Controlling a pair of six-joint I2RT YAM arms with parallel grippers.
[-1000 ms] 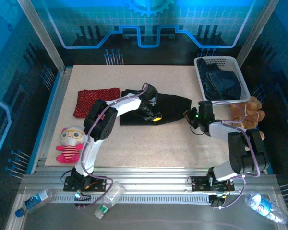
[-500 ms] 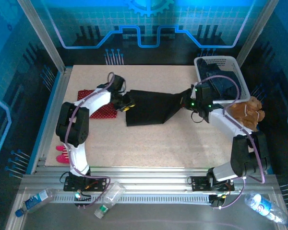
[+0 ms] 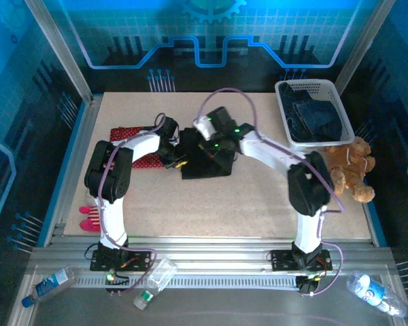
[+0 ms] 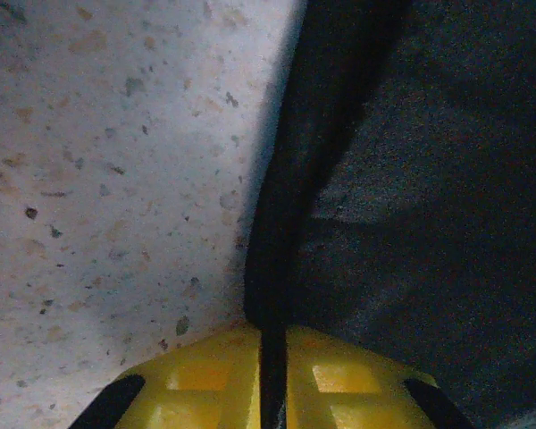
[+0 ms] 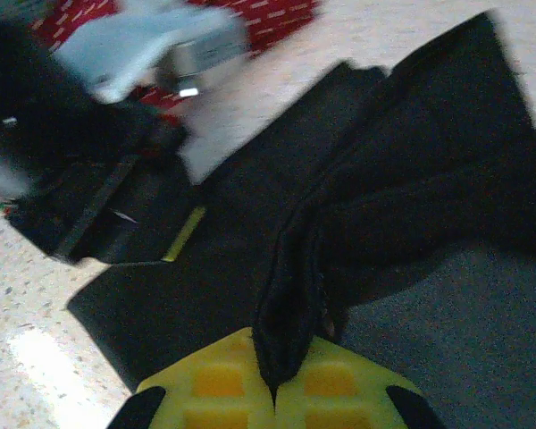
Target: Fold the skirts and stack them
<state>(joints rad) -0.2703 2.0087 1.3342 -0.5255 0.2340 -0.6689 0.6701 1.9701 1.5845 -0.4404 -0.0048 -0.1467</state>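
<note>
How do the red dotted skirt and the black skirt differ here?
The red white-dotted cloth skirt lies flat at the left; the plain black cloth skirt is being folded mid-table. Nothing grips the red one; left gripper and right gripper pinch the black one. Both lie on the table.

black skirt, red skirt (white dots)

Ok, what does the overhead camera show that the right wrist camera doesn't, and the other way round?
Overhead: the basket of denim skirts, the teddy bear and the pink doll. Right wrist: up close, a fold of cloth pinched in the right claw. Both: the black skirt, the red dotted skirt and the left claw.
</note>
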